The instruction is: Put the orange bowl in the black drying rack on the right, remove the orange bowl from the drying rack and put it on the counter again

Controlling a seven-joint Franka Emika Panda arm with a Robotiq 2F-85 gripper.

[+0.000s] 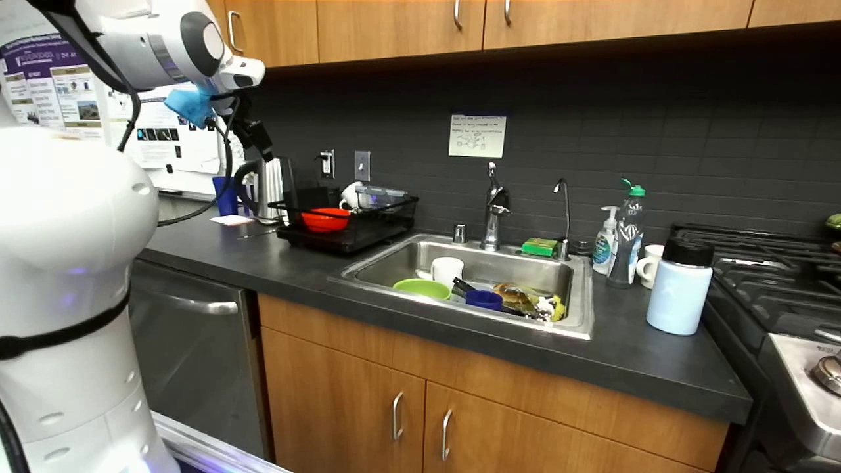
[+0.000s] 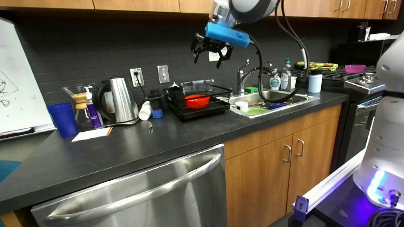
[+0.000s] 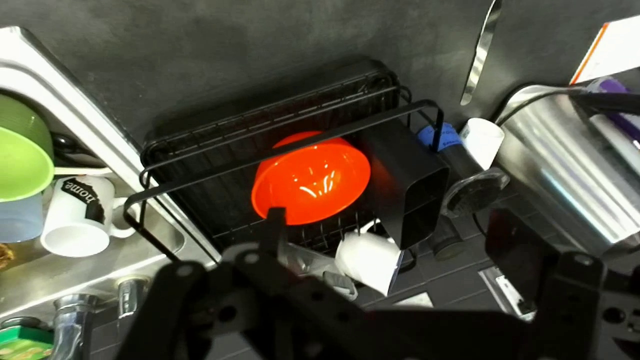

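Note:
The orange bowl (image 3: 312, 182) sits in the black drying rack (image 3: 200, 200), tilted, beside a black utensil holder (image 3: 400, 175). The bowl shows in both exterior views (image 1: 325, 220) (image 2: 197, 101), behind the rack's rail. The rack stands on the dark counter (image 2: 126, 157), left of the sink (image 1: 585, 289) in an exterior view (image 1: 348, 242). My gripper (image 2: 207, 62) is open and empty, in the air above the rack, pointing down. Its fingers are wide apart in the wrist view (image 3: 387, 220), with nothing between them. The bowl's underside is hidden.
A white mug (image 3: 370, 260) and a clear container (image 1: 381, 194) also stand in the rack. A steel kettle (image 2: 121, 101), a dark jar (image 2: 155, 104) and a blue cup (image 2: 63, 119) stand beside it. The sink holds dishes. Upper cabinets (image 1: 401, 26) hang above.

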